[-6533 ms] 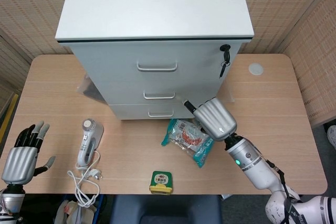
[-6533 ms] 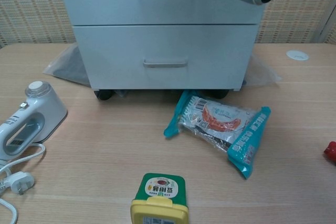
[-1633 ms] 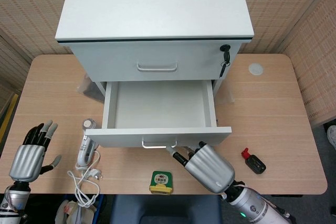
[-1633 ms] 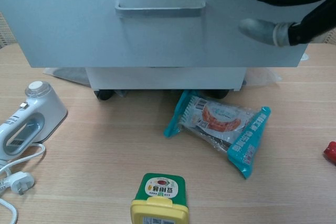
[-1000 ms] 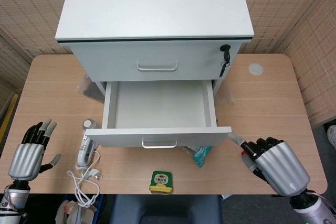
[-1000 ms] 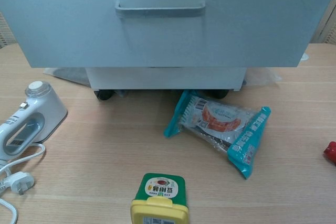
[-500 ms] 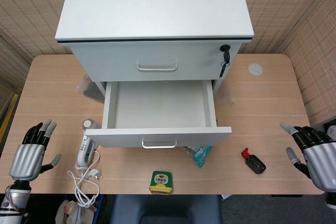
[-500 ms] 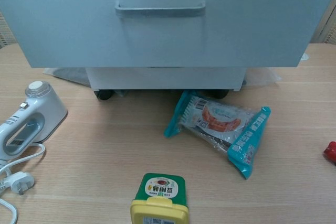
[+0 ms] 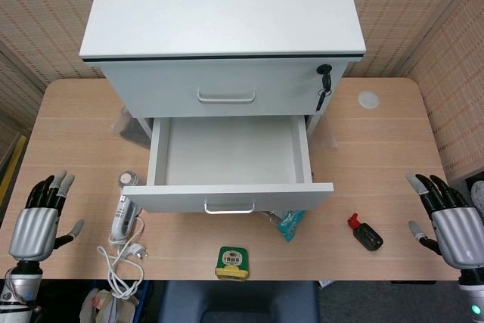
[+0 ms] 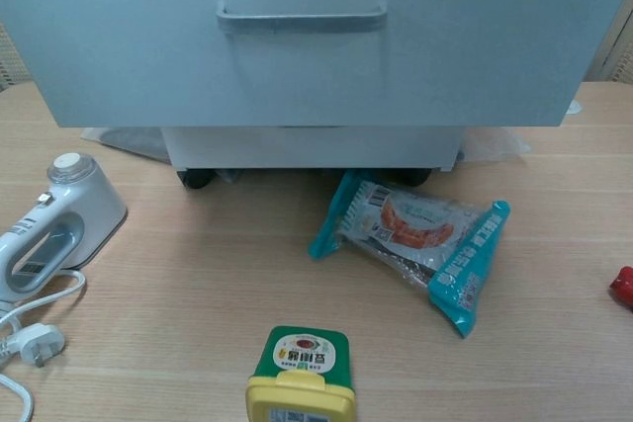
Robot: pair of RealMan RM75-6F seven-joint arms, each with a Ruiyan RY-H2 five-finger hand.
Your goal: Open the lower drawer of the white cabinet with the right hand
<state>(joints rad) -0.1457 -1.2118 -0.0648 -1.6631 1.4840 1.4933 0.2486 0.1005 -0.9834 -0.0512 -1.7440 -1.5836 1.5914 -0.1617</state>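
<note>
1. Our right hand (image 9: pixel 454 226) is at the right edge of the table (image 9: pixel 393 149). Its fingers are spread apart and it holds nothing. Only the head view shows it.
2. Our left hand (image 9: pixel 34 228) is at the left edge, fingers apart too, holding nothing. The bottom of the picture cuts off its arm.
3. Near our right hand lies a small black and red thing (image 9: pixel 365 234). It is too small for us to tell what it is. In the chest view only a red bit (image 10: pixel 623 286) of it shows at the edge.
4. The drawer (image 9: pixel 229 158) is pulled out of the cabinet (image 9: pixel 223 5), and we see nothing inside it. Its front hangs over the table.
5. From above, the drawer hides most of the snack bag (image 9: pixel 289 224). The chest view shows the whole bag (image 10: pixel 415 239) lying flat under the drawer front.
6. A key (image 9: pixel 324 85) hangs at the top drawer's right side.
7. A crinkly clear bag (image 9: pixel 127 128) pokes out behind the cabinet's left side. Most of it is hidden.
8. A white tool (image 9: pixel 125 206) with a cord and plug lies left of the drawer.
9. A green and yellow box (image 9: pixel 232 262) sits at the front edge.
10. The table is light wood with a white round cap (image 9: pixel 368 99). Woven tan walls stand behind it.
</note>
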